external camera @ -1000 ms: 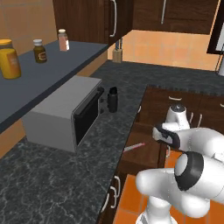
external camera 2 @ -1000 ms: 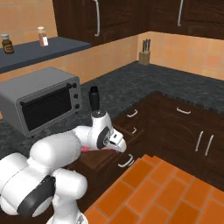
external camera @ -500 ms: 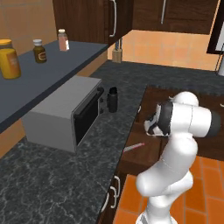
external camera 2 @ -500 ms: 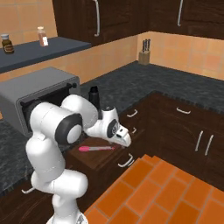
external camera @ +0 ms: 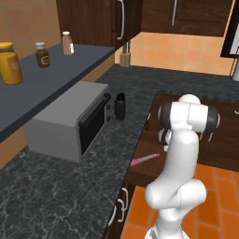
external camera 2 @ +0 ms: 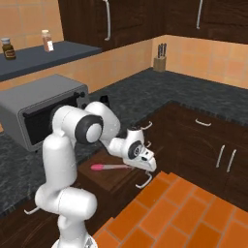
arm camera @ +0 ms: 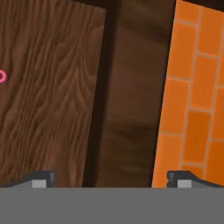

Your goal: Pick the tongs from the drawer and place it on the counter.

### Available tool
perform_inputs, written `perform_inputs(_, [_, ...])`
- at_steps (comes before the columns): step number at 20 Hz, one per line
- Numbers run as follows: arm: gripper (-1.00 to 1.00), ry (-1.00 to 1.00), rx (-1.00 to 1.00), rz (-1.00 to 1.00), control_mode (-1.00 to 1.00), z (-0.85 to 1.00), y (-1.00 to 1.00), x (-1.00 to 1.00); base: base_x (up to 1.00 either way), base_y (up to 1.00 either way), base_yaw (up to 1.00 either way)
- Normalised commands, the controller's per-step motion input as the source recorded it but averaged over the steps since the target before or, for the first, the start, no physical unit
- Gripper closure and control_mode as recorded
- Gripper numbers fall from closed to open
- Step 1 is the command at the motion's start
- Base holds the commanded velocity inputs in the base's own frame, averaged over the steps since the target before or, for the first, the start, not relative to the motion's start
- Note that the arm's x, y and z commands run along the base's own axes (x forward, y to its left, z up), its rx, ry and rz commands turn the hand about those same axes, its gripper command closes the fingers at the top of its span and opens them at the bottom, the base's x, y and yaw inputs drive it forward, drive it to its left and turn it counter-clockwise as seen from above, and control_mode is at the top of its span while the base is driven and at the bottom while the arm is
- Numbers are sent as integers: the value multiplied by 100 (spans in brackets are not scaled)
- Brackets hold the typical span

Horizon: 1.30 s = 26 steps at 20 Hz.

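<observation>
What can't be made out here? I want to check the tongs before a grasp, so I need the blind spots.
- Tongs: in the left base view the counter's edge covers part of their pink end; in the hand view just a pink sliver shows, cut by the left edge.
- Tool: fingertips wide apart in the hand view; in the right base view they show below the hand.
- Drawer: its handle sits partly behind the hand in the right base view.
- Jars on the shelf: labels too small to read.

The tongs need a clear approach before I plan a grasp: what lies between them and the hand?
Only bare drawer bottom. In the right base view the tongs lie flat, and the hand hangs just past their silvery end, nothing between.
</observation>
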Motion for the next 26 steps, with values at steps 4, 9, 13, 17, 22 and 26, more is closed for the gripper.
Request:
perform_inputs(4, [-100,3,18,3,-100,-75,-100,-100,0,0,0])
perform_inputs(9, [-100,-3,14,6,-100,-50,-100,-100,0,0,0])
perform_inputs(13, [-100,-20,6,-13,-100,86,-30,-37,0,0,0])
perform_inputs(17, [-100,-14,3,-36,-100,100,68,-2,0,0,0])
perform_inputs(22, [-100,21,-1,-33,-100,89,100,-3,0,0,0])
perform_inputs(26, [-100,53,0,-32,-100,15,100,5,0,0,0])
